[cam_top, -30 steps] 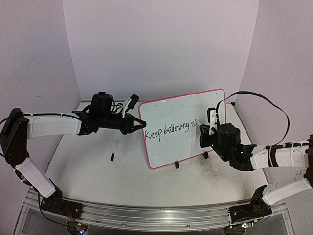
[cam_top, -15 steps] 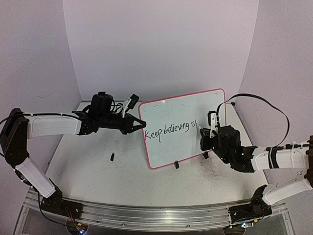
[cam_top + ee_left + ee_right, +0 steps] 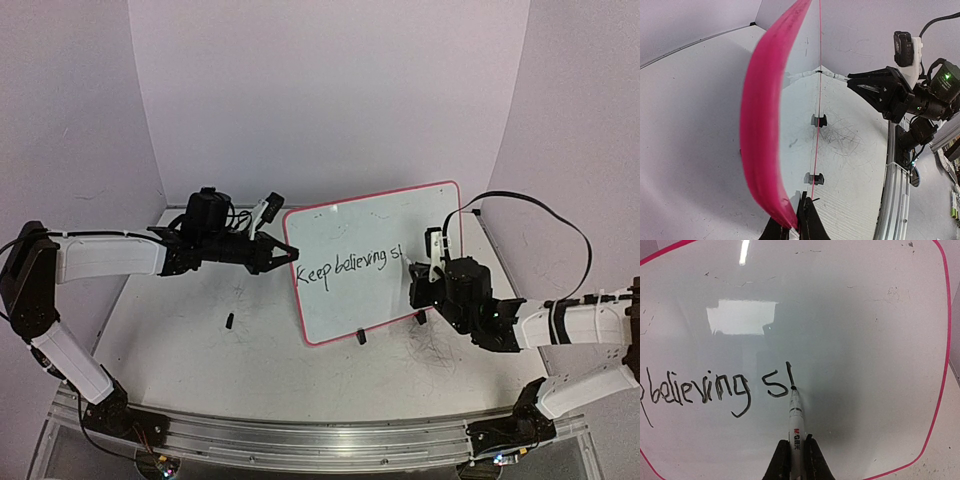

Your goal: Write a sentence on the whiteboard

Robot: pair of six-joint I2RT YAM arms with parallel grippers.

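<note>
**Tool grips hold board and pen mid-word; a slip at either end would spoil the line**

Left tool (image 3: 288, 255) is pinched narrow on the left edge of the whiteboard (image 3: 400, 215), its fingertips (image 3: 807, 222) closed over the pink rim (image 3: 757, 125). The whiteboard stands tilted on two black clips (image 3: 360, 337) on the desk (image 3: 200, 330), near the middle and slightly to the right. That pinch looks like its only brace besides the clips. If the fingers creep along the rim, I judge the board could pivot on the clips and drag the letters askew.

Across the board's middle, the sentence (image 3: 715, 390) reads "Keep believing s" so far. An upright stroke follows, probably the stem of a "t". The line already climbs a little to the right, and further drift would leave the last word sitting higher than the first.

Further right, the marker (image 3: 795, 415) has its tip touching the board at the foot of that stroke. The right tool (image 3: 796, 460) is clamped tight on the marker barrel. Pressing too hard could push the board back against the left pinch. Pressing too lightly would break the ink.

A black cable (image 3: 520, 200) loops over the right arm close to the board's upper right corner. It might catch there as the arm travels right.
</note>
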